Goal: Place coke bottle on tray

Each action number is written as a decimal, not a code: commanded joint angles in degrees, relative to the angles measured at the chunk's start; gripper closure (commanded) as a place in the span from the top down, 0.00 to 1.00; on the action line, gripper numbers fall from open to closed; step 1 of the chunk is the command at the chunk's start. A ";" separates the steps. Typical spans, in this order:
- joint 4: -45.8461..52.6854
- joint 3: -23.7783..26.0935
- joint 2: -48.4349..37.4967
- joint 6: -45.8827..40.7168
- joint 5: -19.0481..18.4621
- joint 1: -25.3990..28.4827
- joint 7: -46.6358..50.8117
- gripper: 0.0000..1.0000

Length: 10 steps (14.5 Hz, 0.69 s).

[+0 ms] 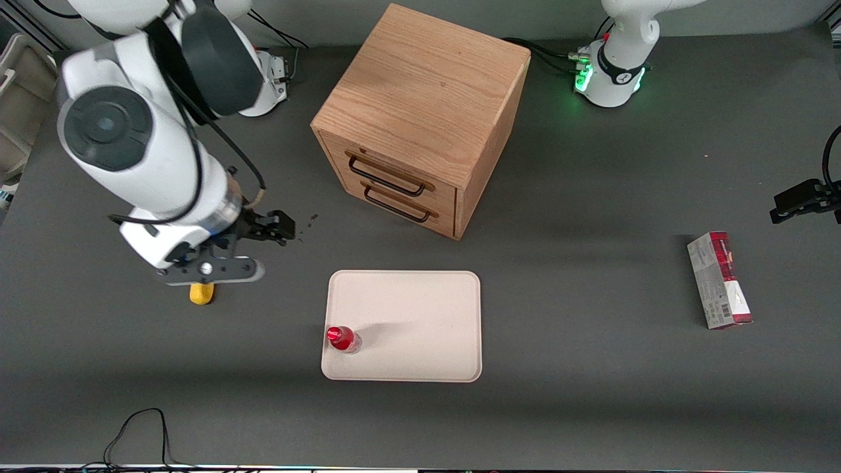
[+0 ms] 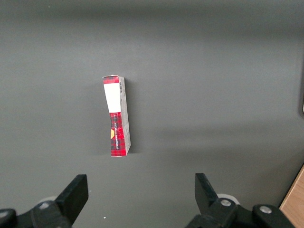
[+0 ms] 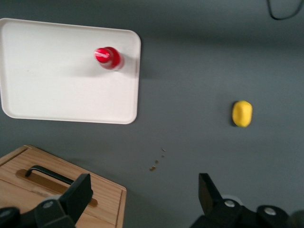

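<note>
The coke bottle (image 1: 343, 339), small and clear with a red cap and red label, stands upright on the cream-white tray (image 1: 420, 309). It is in the tray's corner nearest the front camera, toward the working arm's end. The right wrist view shows the bottle (image 3: 108, 58) inside the tray's rim (image 3: 57, 85). My right gripper (image 1: 272, 226) is open and empty. It hangs above the table, apart from the tray and farther from the front camera than the bottle, beside the yellow lump (image 1: 202, 293). In the right wrist view the gripper (image 3: 145, 187) has bare table between its fingers.
A wooden cabinet (image 1: 420, 118) with two drawers stands farther from the front camera than the tray; its corner shows in the right wrist view (image 3: 61, 190). A red-and-grey carton (image 1: 719, 279) lies toward the parked arm's end. Small crumbs (image 1: 309, 223) lie near the gripper.
</note>
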 commanded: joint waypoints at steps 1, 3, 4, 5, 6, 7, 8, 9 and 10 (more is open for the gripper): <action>-20.75 -0.84 -15.31 6.35 4.97 -5.96 -2.15 1.00; -31.84 -1.20 -23.15 12.86 5.50 -8.60 -4.18 1.00; -35.02 -1.63 -25.54 14.54 6.03 -10.01 -5.06 1.00; -37.14 -2.77 -26.95 15.51 6.56 -10.29 -7.07 1.00; -38.30 -4.61 -27.84 16.05 6.65 -10.29 -9.70 1.00; -38.83 -6.02 -28.63 16.05 6.74 -10.29 -11.55 1.00; -39.71 -7.77 -29.51 16.05 6.82 -10.29 -12.79 1.00; -40.50 -9.35 -30.56 16.22 7.09 -10.29 -13.32 1.00; -40.59 -10.24 -31.01 16.23 7.70 -10.29 -13.42 1.00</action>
